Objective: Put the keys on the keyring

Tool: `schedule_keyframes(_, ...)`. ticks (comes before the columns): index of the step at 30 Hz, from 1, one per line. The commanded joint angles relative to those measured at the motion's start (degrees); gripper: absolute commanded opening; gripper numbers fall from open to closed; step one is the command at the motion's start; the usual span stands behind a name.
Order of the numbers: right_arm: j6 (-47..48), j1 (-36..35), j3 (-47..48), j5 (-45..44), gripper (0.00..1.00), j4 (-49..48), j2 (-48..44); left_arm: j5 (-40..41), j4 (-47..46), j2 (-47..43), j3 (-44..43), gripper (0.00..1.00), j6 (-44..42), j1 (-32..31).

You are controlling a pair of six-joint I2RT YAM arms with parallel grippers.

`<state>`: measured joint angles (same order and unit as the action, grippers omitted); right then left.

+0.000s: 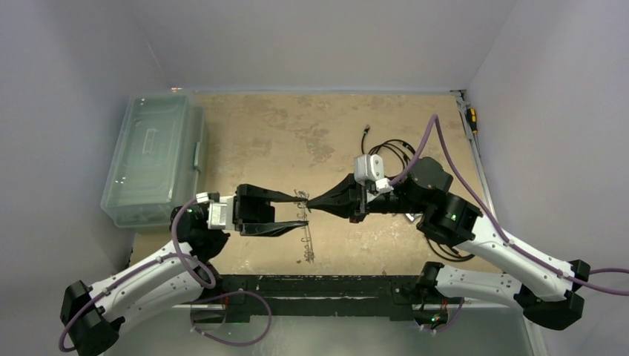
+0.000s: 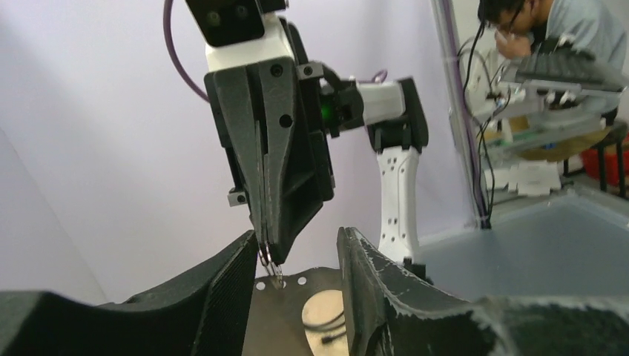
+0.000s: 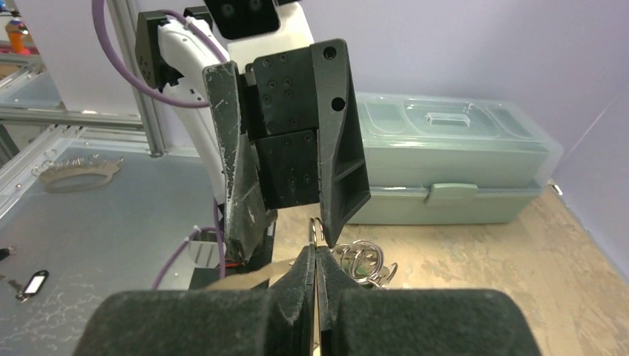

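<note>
My right gripper (image 1: 310, 203) (image 3: 316, 252) is shut, pinching a thin silver wire ring (image 2: 271, 263) (image 3: 317, 228) at its tips above the table. That ring passes through a small hole in the keyring (image 2: 293, 304), a flat pale metal loop with a big oval opening that hangs below. My left gripper (image 1: 297, 210) (image 2: 297, 256) is open, one finger on each side of the right fingertips and the ring. A bunch of silver rings with a hint of green, the keys (image 3: 363, 261) (image 1: 306, 248), hangs from the keyring; their blades are mostly hidden.
A translucent green lidded box (image 1: 152, 159) (image 3: 445, 159) stands at the table's left side. A black coiled cable (image 1: 393, 152) lies behind the right arm. A yellow-handled tool (image 1: 472, 119) rests by the right wall. The black front rail (image 1: 311, 285) runs below the grippers.
</note>
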<state>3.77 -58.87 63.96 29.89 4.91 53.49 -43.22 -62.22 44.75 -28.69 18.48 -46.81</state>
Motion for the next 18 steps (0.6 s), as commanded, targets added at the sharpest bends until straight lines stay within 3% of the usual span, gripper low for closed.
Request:
schedule_keyframes(1, 2.05, -0.71, 1.52, -2.51, 0.00, -1.30, -0.73, -0.19, 22.21, -3.20, -6.07, 0.44, -11.66, -0.63)
schedule_keyframes(18, 3.96, -0.72, 2.22, -5.70, 0.00, 2.57, -1.97, 7.25, 69.23, -4.04, -28.35, 0.39, -29.16, -0.64)
